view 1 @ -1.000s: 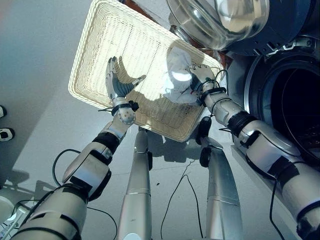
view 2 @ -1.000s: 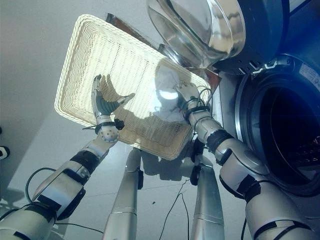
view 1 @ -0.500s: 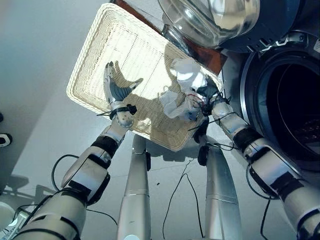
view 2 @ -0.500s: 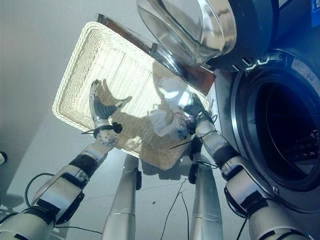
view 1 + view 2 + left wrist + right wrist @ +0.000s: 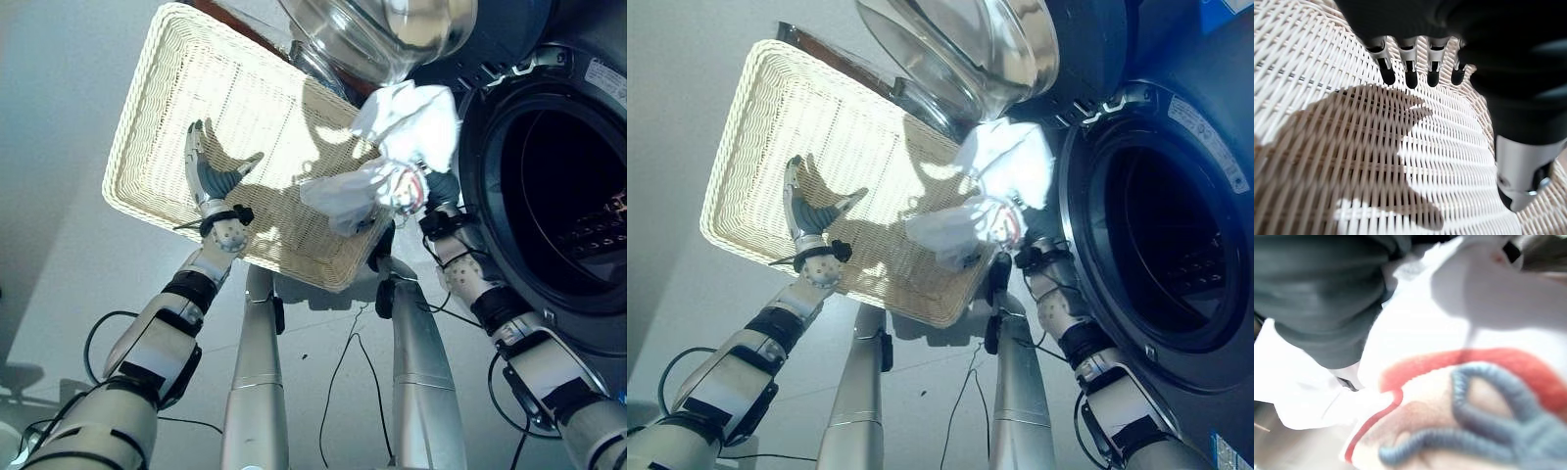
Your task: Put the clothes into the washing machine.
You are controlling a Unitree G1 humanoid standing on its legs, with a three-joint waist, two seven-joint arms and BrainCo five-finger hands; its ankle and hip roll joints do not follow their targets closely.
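Clothes [image 5: 392, 157], a white garment with a red and blue print, hang bunched from the right hand [image 5: 431, 191], whose fingers are closed on the cloth, between the wicker basket [image 5: 157, 117] and the dark drum opening of the washing machine [image 5: 563, 186] at right. The glass door [image 5: 377, 34] stands open at the far side. The left hand [image 5: 208, 176] hovers over the bare basket floor, fingers straight. The step in hand appears to be the carry; next, the bundle must travel right, through the opening, before release.
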